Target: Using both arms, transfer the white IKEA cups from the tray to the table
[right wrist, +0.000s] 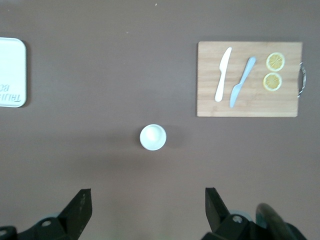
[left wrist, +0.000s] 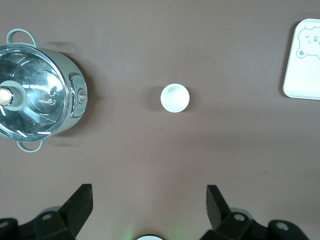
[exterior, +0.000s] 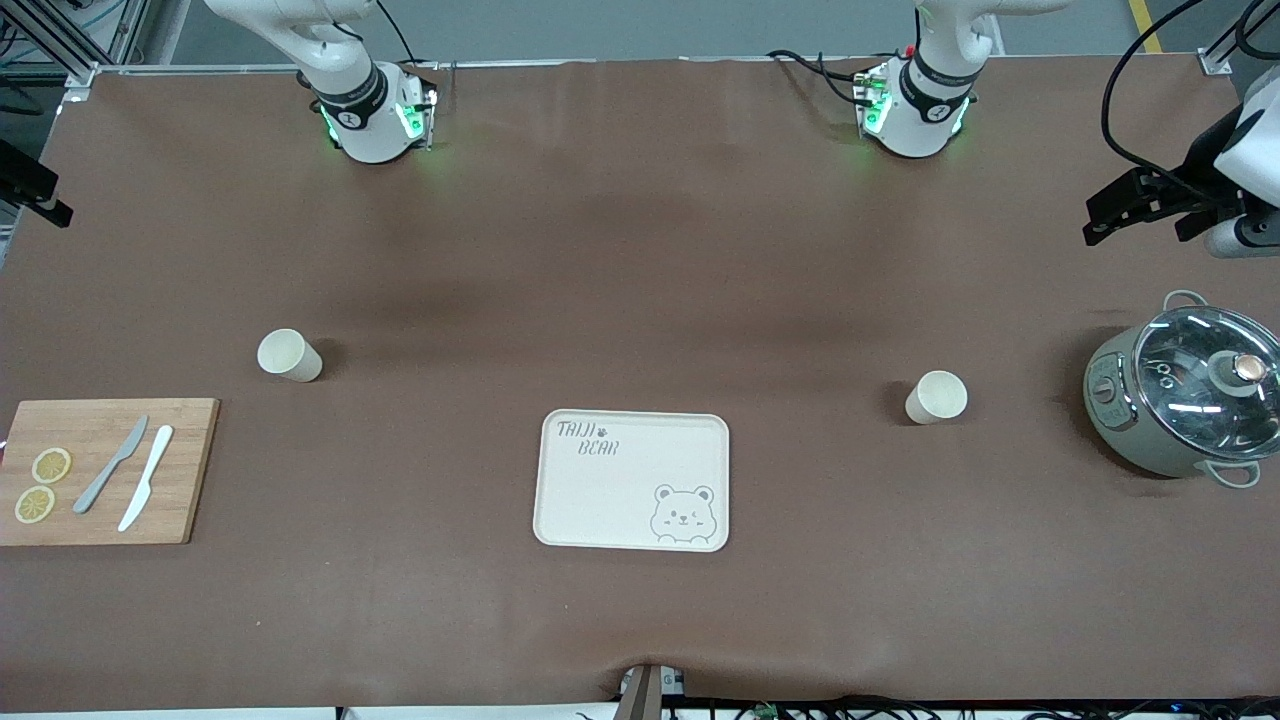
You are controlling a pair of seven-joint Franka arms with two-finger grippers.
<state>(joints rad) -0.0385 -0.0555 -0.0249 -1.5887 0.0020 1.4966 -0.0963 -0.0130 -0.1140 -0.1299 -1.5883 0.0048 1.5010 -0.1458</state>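
Left tool [left wrist: 147,210] wide, empty, up over brown desk [exterior: 620,250] with one white cup [left wrist: 174,97] below it; right tool [right wrist: 147,210] wide, empty, over the other cup [right wrist: 152,137]; first cup [exterior: 936,397] upright between bear tray [exterior: 633,480] and lidded pot [exterior: 1185,400] at left arm's end; second cup [exterior: 289,354] upright near cutting board [exterior: 105,470] holding two knives [exterior: 128,472] and lemon slices [exterior: 42,485]; tray central, near desk's front edge; wide bare cloth around both cups
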